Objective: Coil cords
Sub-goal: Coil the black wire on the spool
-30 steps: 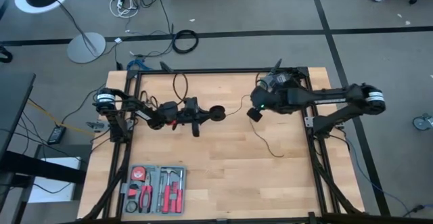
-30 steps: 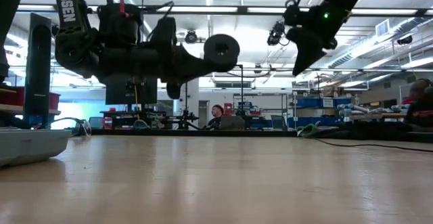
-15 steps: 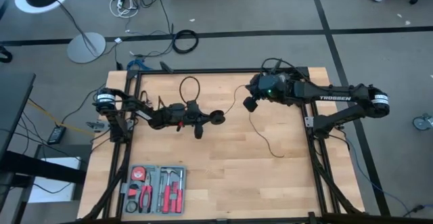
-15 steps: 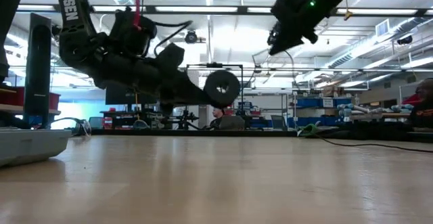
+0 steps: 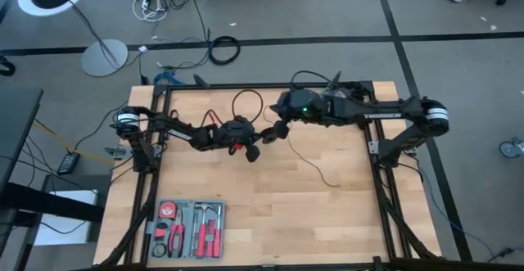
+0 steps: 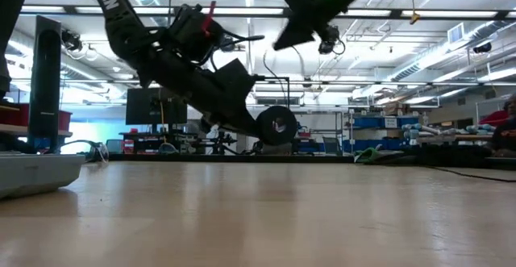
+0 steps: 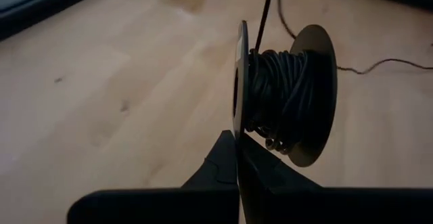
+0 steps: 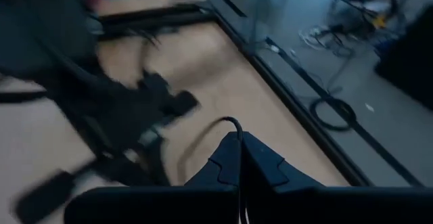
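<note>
**Ana:** High view puts the left gripper [image 5: 255, 142] over the middle of the wooden table [image 5: 270, 214], with the right gripper [image 5: 282, 128] just beside it, raised a little above. What is the left one carrying?

**Ben:** The left wrist view answers that. Its fingers are pressed together on the flange of a small black spool [image 7: 287, 95], and turns of the thin black cord [image 7: 276, 92] already fill the space between the two discs. The low view shows the spool [image 6: 276, 125] hanging clear above the tabletop.

**Ana:** And the right arm?

**Ben:** The right wrist view shows its fingers pinched on the cord [image 8: 232, 124], which arches out of the fingertips. From the grippers a slack tail [image 5: 315, 160] trails across the boards towards the right side.

**Ana:** So the winding looks well begun but not finished, judging by that loose tail.

**Ben:** Agreed. To do the step well, the right arm should probably keep light tension on the strand and lead it round the spool's axis, landing each turn between the flanges rather than over an edge.

**Ana:** The left grip should hold the spool steady, since a thin flange could twist in the pinch.

**Ben:** The grippers are also very close, so the circling path needs room. The tool tray [image 5: 188, 228] near the front edge sits well apart and poses no trouble.
</note>
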You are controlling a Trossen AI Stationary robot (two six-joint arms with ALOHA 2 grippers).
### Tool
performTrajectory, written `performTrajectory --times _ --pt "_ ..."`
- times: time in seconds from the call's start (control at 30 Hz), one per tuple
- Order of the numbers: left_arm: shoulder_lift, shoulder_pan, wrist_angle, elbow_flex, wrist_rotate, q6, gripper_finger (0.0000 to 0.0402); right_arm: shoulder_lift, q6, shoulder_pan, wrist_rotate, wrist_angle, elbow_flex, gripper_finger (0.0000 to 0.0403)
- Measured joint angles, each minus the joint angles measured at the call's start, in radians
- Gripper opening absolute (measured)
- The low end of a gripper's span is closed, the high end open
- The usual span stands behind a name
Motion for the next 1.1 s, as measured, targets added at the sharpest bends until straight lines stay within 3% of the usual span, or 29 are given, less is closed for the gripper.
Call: performTrajectory --times 0.2,0.47,0.83,1.0,1.1 --pt "0.0 0.0 0.004 0.015 -0.075 -0.013 0.0 0.102 -0.044 0.042 -0.03 0.004 0.131 0.0" --pt "0.0 0.001 0.264 -0.038 -0.082 -0.078 0.0 0.191 -0.038 0.098 -0.005 -0.011 0.143 0.0" --pt "0.0 0.026 0.261 -0.082 -0.111 -0.172 0.0 0.186 -0.002 0.121 0.045 -0.076 0.143 0.0" --pt "0.0 0.026 0.26 -0.082 -0.098 -0.183 0.0 0.18 -0.006 0.127 0.149 -0.156 0.143 0.0" --pt "0.0 0.026 0.259 -0.082 -0.08 -0.185 0.0 0.173 -0.002 0.113 0.151 -0.167 0.143 0.0"
